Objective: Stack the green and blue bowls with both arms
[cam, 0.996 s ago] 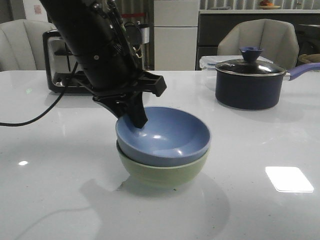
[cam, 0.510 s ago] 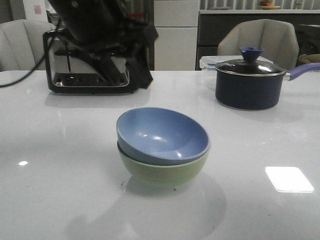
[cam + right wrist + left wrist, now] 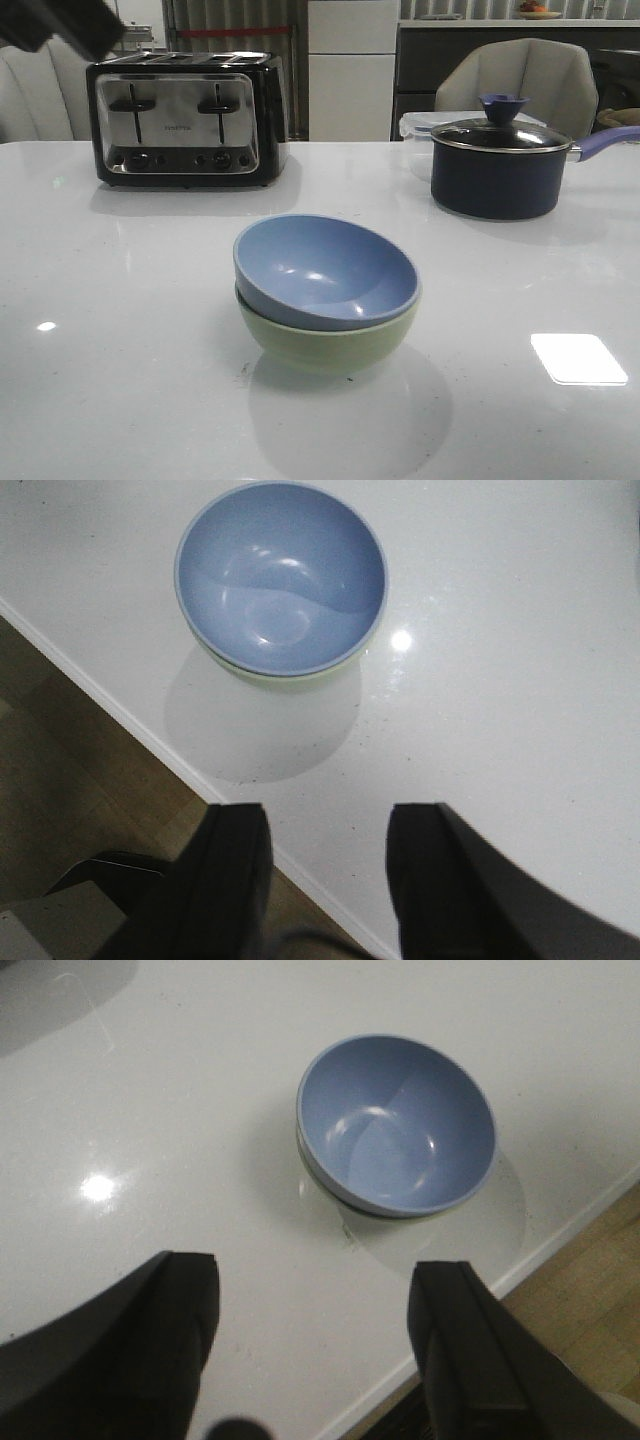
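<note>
Fingers [image 3: 190,1330] only in wrist views

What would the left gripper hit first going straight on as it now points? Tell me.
Probably bare table: the open left gripper hangs empty above it, with the blue bowl, nested in the green one, slightly off its line. Depth is unclear.

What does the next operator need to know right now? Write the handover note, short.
Left pincer: open, empty, raised above the table, off the bowls.
Right pincer: open, empty, above the table's near edge.
Blue bowl: nested in the green bowl at mid-table, sitting slightly tilted, nothing touching it.
Toaster and lidded saucepan stand at the back, apart from the stack.
Done: bowls are stacked and released.
Left: probably nothing but parking both arms; perhaps level the blue bowl if a neat seat matters.
</note>
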Controlling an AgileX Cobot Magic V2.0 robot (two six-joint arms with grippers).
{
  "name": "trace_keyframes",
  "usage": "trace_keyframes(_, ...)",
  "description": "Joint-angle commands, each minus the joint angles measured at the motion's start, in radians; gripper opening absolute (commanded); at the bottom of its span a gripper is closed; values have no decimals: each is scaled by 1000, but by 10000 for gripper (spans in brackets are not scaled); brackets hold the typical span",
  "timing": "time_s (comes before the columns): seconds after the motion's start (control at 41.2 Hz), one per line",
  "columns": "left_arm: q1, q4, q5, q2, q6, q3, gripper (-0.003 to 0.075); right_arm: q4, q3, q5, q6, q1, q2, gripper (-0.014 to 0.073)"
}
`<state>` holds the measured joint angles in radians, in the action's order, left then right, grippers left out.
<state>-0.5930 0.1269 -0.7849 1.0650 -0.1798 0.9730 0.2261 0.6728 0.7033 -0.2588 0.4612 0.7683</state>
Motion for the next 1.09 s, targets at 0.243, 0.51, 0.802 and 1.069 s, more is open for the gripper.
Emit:
trace_keyframes(0.243, -3, -64, 17, -306, 92, -180, 475, 7, 28, -43, -9, -2, -7, 405)
trace_keyframes(0.51, 8, -142, 5, -382, 185, -242, 475, 5, 28, -18, -9, -32, -7, 405)
trace_keyframes(0.802, 8, -142, 5, -380, 185, -242, 331, 5, 28, -2, -9, -42, -7, 179)
trace_keyframes(1.069, 8, -140, 3, -380, 185, -242, 92, 5, 28, -2, -9, -42, -7, 27)
